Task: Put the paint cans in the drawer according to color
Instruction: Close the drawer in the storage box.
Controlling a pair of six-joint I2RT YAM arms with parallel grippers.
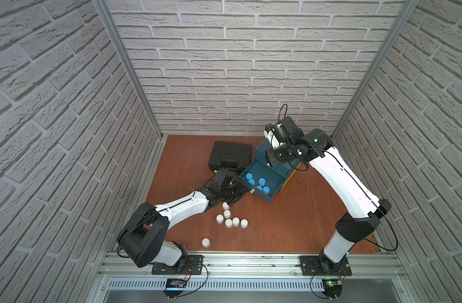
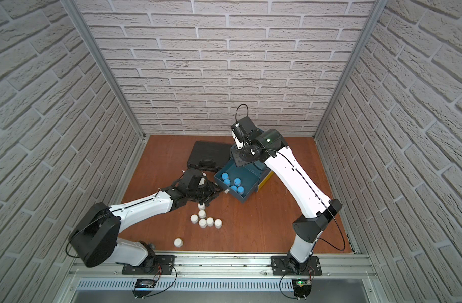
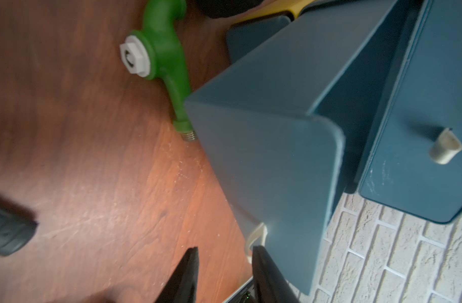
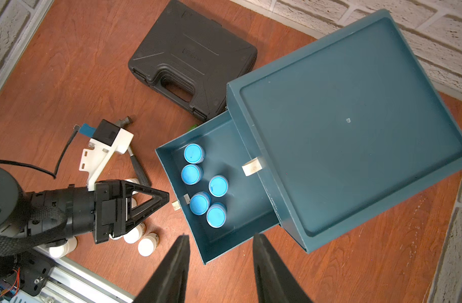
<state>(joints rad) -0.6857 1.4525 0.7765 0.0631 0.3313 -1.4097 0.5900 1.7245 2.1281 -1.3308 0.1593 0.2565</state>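
- Aluminium rail (image 1: 250, 263) along the front edge is seen nearest in both top views, with both arm bases bolted onto it.
- One white paint can (image 1: 205, 242) is set alone on the wooden table (image 1: 303, 223), near the rail.
- Six more white paint cans (image 1: 228, 223) are clustered farther back, beside the left arm.
- Five light blue paint cans (image 4: 218, 185) are stood upright, lids up, close together in the open drawer (image 4: 224, 131) of a teal cabinet (image 4: 355, 131).
- The left gripper (image 3: 226, 249) is held low at the drawer front. Its jaws are parted and nothing is caught between them. The pale pull tab (image 3: 254, 236) is seen just ahead of the tips.
- The right gripper (image 4: 222, 236) is held high over the cabinet and pointed downward, with its jaws spread and empty.
- A black case (image 1: 231, 156) is laid flat behind the drawer, and a green tap (image 3: 167, 60) is seen on the table between case and drawer.
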